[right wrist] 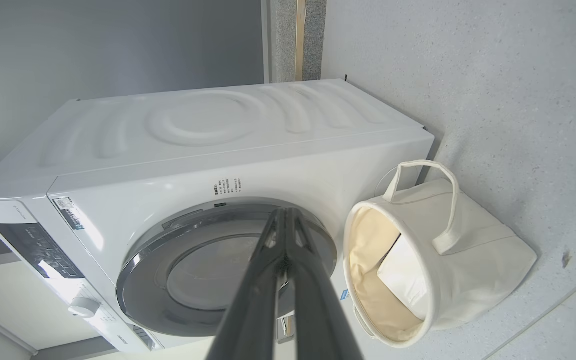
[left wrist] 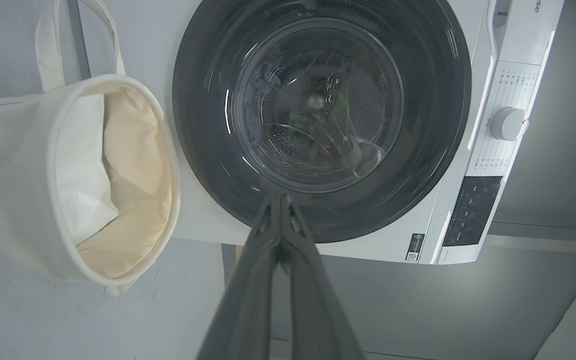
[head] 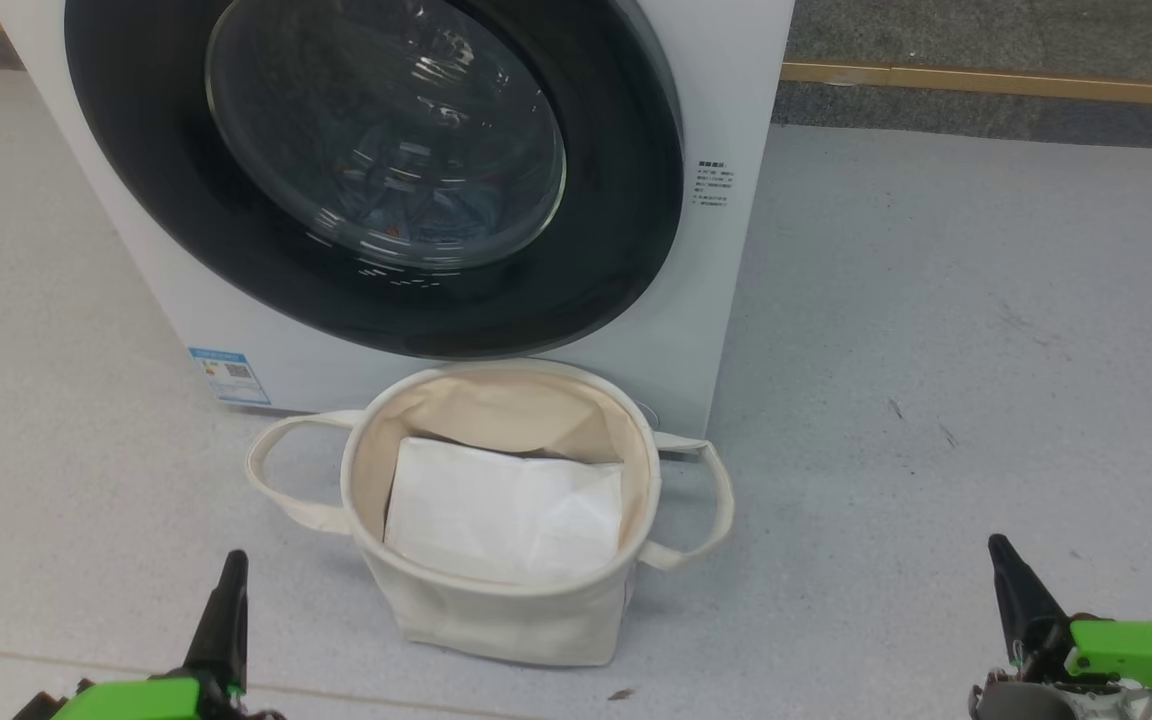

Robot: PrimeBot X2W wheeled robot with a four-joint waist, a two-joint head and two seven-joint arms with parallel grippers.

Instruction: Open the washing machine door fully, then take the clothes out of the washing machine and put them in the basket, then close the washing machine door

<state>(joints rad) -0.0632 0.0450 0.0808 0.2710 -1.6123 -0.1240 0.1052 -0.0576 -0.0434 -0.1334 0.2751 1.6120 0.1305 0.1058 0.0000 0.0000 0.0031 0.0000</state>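
1. Left claw (head: 232,575) pinched together, empty, low left.
2. Blue label (head: 229,375) on washing machine (head: 726,80), print too small to read.
3. Washing machine door (head: 626,200) shut; clothes (head: 416,195) behind its glass; basket (head: 496,620) just before it.
4. Right claw (head: 1002,560) pinched together, empty.

A white washing machine (head: 726,300) stands on a grey floor (head: 936,350), its round black-ringed door (head: 626,250) closed. Bluish shapes behind the glass may be clothes (head: 406,200). Just in front, a cream basket (head: 496,625) holds a flat white packet (head: 506,515). The left gripper (head: 232,570) and right gripper (head: 1002,555), fingers together, rise from the bottom corners.
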